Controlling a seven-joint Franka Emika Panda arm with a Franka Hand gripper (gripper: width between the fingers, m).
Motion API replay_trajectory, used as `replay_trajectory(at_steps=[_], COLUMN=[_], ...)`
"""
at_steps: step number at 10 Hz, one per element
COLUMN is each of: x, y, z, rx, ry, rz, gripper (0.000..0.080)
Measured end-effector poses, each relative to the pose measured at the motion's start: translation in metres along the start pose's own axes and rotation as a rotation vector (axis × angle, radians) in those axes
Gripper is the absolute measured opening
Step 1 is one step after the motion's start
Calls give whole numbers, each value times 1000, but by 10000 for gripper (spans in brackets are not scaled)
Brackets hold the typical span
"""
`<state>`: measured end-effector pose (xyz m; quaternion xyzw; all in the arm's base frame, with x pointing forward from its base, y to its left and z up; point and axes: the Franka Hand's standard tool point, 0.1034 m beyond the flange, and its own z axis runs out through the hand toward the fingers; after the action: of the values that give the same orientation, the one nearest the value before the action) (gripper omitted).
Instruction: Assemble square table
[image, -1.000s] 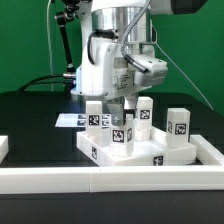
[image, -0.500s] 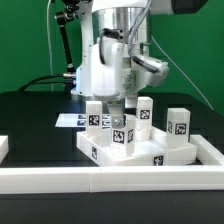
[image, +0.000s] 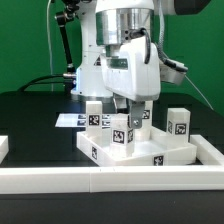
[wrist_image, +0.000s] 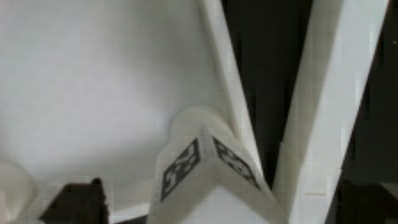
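Observation:
The white square tabletop (image: 150, 156) lies tray-side up at the front of the black table, with a tag on its front edge. Several short white tagged legs stand upright on it: one at the exterior view's left (image: 95, 116), one in the middle (image: 122, 133), one behind (image: 146, 112) and one at the right (image: 178, 122). My gripper (image: 128, 110) hangs open just over the middle leg, its fingers apart on either side of the leg's top and not pressing it. The wrist view looks down on that leg (wrist_image: 210, 178) and the tabletop (wrist_image: 89, 80); a dark fingertip (wrist_image: 80, 198) stands clear of the leg.
A long white rail (image: 110, 181) borders the front of the work surface and shows in the wrist view as a rail (wrist_image: 329, 120) beside the tabletop's rim. The marker board (image: 68, 120) lies flat behind the tabletop. Cables hang behind the arm.
The jaws have spread apart and let go of the middle leg, which stays upright on the tabletop. The wrist has turned and shifted slightly.

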<state>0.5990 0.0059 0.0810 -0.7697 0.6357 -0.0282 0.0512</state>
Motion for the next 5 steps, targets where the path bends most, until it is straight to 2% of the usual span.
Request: replay_trajectory(at_steps=[5], x=[4], y=[1], z=[1], rx=[-3], ry=[2], rz=[-476], gripper=[649])
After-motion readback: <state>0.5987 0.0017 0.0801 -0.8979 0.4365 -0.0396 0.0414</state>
